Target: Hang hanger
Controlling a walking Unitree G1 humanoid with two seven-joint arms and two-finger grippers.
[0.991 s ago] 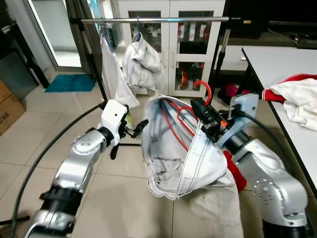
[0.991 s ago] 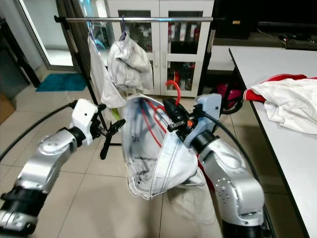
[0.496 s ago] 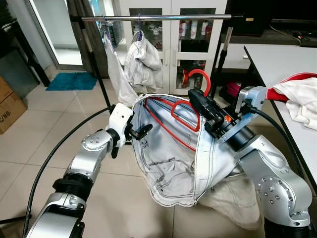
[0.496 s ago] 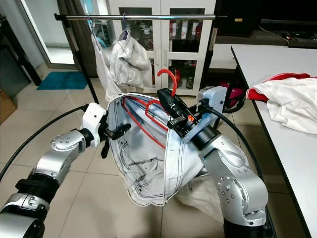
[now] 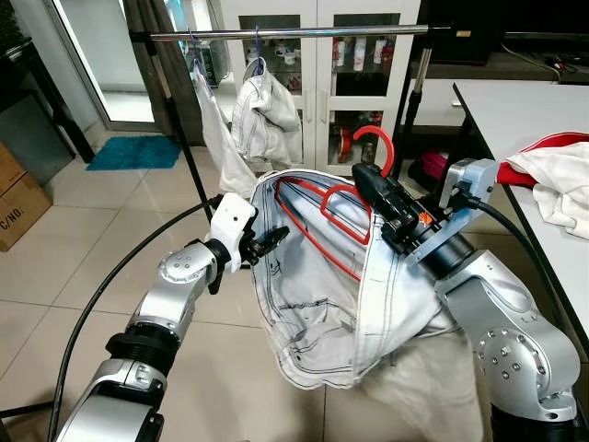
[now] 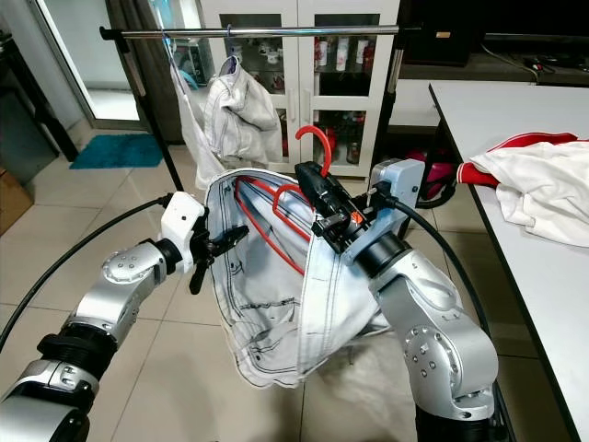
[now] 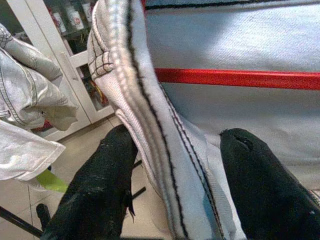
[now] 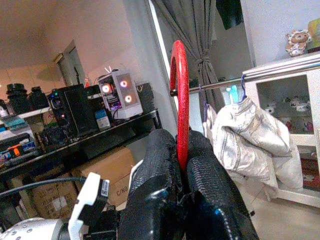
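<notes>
A tiled floor (image 5: 83, 239) runs back to a white glass-door cabinet (image 5: 322, 83), and in front of it stands a clothes rail (image 5: 304, 33) — a metal bar on dark uprights. Toward the rail's left end two pale garments already hang: a thin white cloth (image 5: 216, 138) and, beside it, a bunched white garment (image 5: 265, 115). A teal mat (image 5: 133, 152) lies on the floor at the far left, and a cardboard box (image 5: 18, 198) sits at the left edge. On the right, a white table (image 5: 525, 120) carries a red-and-white garment (image 5: 557, 180) heaped at its left edge.

The red hanger (image 5: 345, 207) is held up in mid-air between the robot and the rail, below the bar and not touching it, its hook (image 6: 317, 147) pointing upward. White jeans (image 5: 331, 304) with dark stitching hang from it, the waistband spread open and the legs trailing down to the floor.

The right gripper (image 5: 373, 180) is clamped on the hanger's neck just under the hook; in the right wrist view its two black fingers (image 8: 157, 195) press tight on either side of the red rod. The left gripper (image 5: 267, 241) reaches to the left edge of the waistband — in the left wrist view its fingers (image 7: 100, 190) stand apart, one on each side of the stitched hem, which passes between them without either finger plainly pressing on it.
</notes>
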